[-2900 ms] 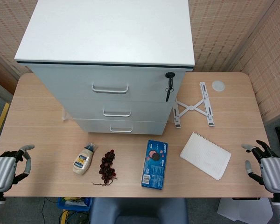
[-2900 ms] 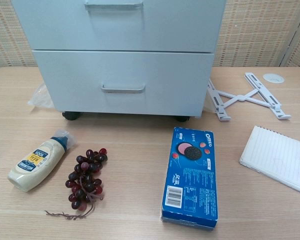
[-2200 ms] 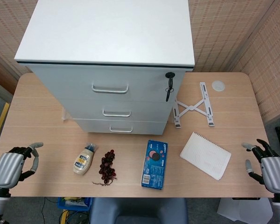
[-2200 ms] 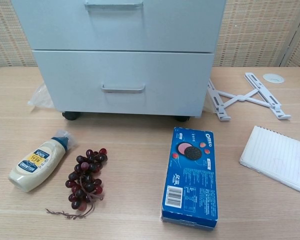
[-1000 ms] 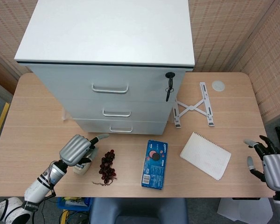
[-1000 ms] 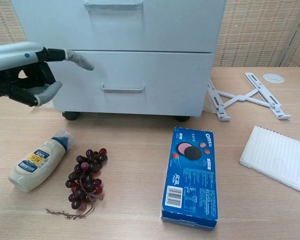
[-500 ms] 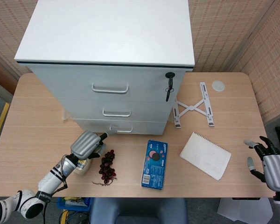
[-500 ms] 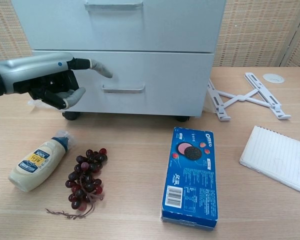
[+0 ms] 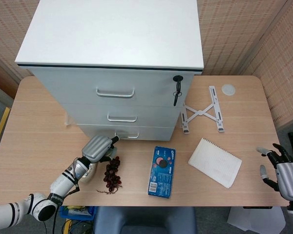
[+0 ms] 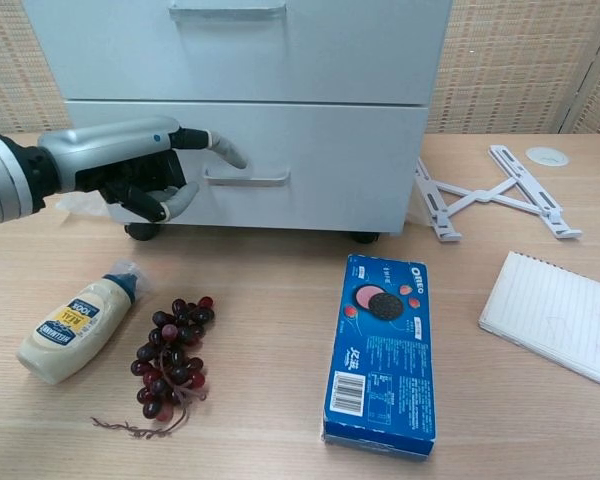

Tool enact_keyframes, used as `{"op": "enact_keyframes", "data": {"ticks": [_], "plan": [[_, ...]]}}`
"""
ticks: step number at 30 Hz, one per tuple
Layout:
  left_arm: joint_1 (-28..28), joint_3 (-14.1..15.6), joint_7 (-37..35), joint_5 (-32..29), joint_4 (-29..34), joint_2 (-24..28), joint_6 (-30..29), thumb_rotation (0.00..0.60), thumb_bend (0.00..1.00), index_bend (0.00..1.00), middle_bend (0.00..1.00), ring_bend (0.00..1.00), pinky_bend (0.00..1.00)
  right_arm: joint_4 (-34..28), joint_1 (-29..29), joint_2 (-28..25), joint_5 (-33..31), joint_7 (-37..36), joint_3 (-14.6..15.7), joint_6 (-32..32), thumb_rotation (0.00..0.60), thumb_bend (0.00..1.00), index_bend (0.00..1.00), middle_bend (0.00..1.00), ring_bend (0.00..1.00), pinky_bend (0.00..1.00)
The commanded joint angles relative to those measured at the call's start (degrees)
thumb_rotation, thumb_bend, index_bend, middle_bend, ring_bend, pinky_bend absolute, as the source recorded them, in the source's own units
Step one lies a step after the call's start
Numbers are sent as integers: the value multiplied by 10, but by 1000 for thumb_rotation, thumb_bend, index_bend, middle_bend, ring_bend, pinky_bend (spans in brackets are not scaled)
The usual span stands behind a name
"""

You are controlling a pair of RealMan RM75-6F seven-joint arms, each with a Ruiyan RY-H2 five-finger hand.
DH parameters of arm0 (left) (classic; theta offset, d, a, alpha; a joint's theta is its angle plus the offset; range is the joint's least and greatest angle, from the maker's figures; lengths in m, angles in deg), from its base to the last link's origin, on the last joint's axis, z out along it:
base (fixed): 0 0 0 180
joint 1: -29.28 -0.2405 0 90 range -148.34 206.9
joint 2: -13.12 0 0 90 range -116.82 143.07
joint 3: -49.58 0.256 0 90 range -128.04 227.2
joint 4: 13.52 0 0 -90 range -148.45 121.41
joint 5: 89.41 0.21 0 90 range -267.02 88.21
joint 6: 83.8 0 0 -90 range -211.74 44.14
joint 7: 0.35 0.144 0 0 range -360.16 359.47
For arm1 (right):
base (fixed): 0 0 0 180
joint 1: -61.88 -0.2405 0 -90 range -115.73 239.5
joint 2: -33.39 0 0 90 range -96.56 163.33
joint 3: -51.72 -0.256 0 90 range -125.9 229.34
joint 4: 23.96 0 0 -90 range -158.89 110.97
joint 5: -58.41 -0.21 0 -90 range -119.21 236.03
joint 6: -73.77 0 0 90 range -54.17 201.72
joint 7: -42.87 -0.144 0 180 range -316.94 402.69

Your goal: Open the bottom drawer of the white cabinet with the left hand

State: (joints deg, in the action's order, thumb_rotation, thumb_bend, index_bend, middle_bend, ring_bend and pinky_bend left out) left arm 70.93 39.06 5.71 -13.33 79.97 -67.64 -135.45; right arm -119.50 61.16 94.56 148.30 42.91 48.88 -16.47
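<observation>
The white cabinet (image 9: 112, 53) stands at the back of the wooden table (image 9: 39, 126), its three drawer fronts facing the robot. The bottom drawer (image 10: 310, 165) sits flush and closed, a plain white panel with a slim metal handle (image 10: 247, 180) at its centre, just above small dark casters. A key hangs in the lock at the upper right of the cabinet front.

The left hand (image 10: 140, 170) hovers in front of the drawer, left of the handle, one finger stretched out so its tip is just beside the handle's left end, the other fingers curled under; it holds nothing, and contact cannot be told. The right hand (image 9: 283, 174) hovers near the table's right edge, fingers apart and empty.

In front of the drawer runs a bare strip of table. Nearer the robot lie an Oreo box (image 10: 382, 352), a notebook (image 10: 560, 315), a mayonnaise bottle (image 10: 72, 322) and a grape bunch (image 10: 170, 355). A folding stand (image 10: 490, 190) lies to the cabinet's right.
</observation>
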Motion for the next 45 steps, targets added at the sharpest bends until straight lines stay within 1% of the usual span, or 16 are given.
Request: {"op": "enact_keyframes", "data": {"ticks": [1,10,17,29,34,45], "plan": [[7,-2,4,-8,-4,-5,6,600,646,175,913,962,1000,1,1,-1,-1,-1,0,-1,600,465,260,364,283,382],[24,-4,20,-38,-17,-17,16,600,646,176,913,962,1000,11,1,3,-4,-11,0,2,600,466,260,364,283,382],[31,-1,34,-58,-18,-18,20,600,646,184,913,962,1000,18,2,4,-6,-19,0,3,600,465,260,364,283,382],[30,12,40,-60,-8,-11,13,600,646,184,913,962,1000,20,3,5,-5,-20,0,2,600,465,259,364,283,382],[22,24,42,-49,6,-3,1,600,646,185,913,962,1000,19,2,4,-6,-18,0,3,600,466,260,364,283,382],[0,45,55,-46,43,15,-24,600,646,185,913,962,1000,16,0,4,-7,-18,-1,6,600,465,260,364,282,382]]}}
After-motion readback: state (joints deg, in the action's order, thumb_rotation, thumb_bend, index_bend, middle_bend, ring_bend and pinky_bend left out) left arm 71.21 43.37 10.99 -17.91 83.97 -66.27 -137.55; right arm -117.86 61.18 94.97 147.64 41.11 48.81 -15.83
